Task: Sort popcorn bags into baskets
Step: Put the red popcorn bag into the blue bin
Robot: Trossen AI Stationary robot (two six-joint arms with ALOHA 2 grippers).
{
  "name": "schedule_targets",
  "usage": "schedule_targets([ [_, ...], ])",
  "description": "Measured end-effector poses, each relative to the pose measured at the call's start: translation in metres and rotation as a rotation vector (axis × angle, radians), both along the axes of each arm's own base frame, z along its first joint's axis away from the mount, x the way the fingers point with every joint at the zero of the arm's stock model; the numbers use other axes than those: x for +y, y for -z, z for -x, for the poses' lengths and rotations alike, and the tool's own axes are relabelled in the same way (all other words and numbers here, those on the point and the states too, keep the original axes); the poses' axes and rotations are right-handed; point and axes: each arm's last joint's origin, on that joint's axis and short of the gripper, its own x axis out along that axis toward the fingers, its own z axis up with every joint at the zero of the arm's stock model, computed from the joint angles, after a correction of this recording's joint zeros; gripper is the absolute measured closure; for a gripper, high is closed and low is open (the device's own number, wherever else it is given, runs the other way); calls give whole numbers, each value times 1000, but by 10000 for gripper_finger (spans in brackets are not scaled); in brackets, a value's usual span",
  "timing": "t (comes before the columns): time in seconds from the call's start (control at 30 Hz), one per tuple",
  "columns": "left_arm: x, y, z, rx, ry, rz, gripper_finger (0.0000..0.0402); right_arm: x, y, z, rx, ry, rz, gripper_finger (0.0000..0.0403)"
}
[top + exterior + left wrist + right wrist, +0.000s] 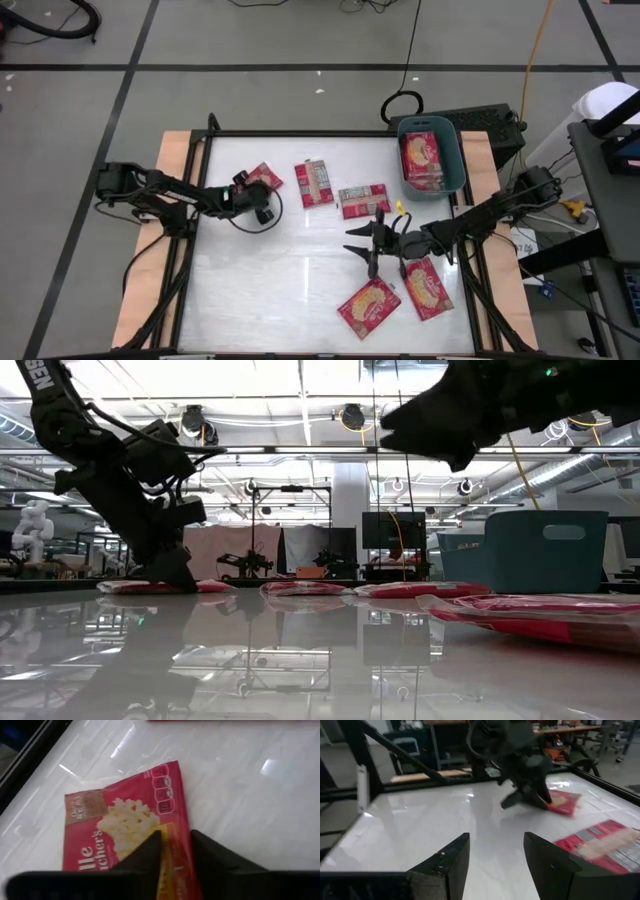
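Popcorn bags are scattered over a white desk (300, 290) seen from above. At the far left, one red bag (264, 178) lies flat, picture side up, and the left gripper (262, 203) is lowered onto its near edge. In the left wrist view its dark fingers (145, 855) are drawn narrow and straddle the packet's edge (125, 820), closing on it. Two more bags (317, 183) (364, 200) lie label side up near the desk's middle. Two others (368, 306) (427, 288) lie picture side up at the near right. A teal-blue basket (455, 150) stands at the far right corner, with red bags (422, 158) stacked inside. The right gripper (366, 240) hangs above the desk's middle, right of centre, its fingers (445, 865) partly open and holding nothing.
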Motion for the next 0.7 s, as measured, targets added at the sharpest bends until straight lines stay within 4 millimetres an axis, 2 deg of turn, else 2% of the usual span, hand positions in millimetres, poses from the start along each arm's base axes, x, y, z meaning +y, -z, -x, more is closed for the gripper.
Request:
schedule_targets([
  [0.13,-2,-2,-4,-24,47,-18,386,6,-3,1,-34,-20,-27,222],
  [0.23,-8,-7,-8,-68,109,-25,393,7,-3,2,-38,-8,-103,222],
  [0.37,-29,-21,-23,-110,252,-63,398,7,1,3,-25,30,-260,222],
  [0.53,-69,-39,-37,-148,446,-169,399,5,4,4,-40,134,-403,222],
  [0.7,-114,-51,-38,-180,688,-296,400,4,8,4,-54,210,-440,222],
])
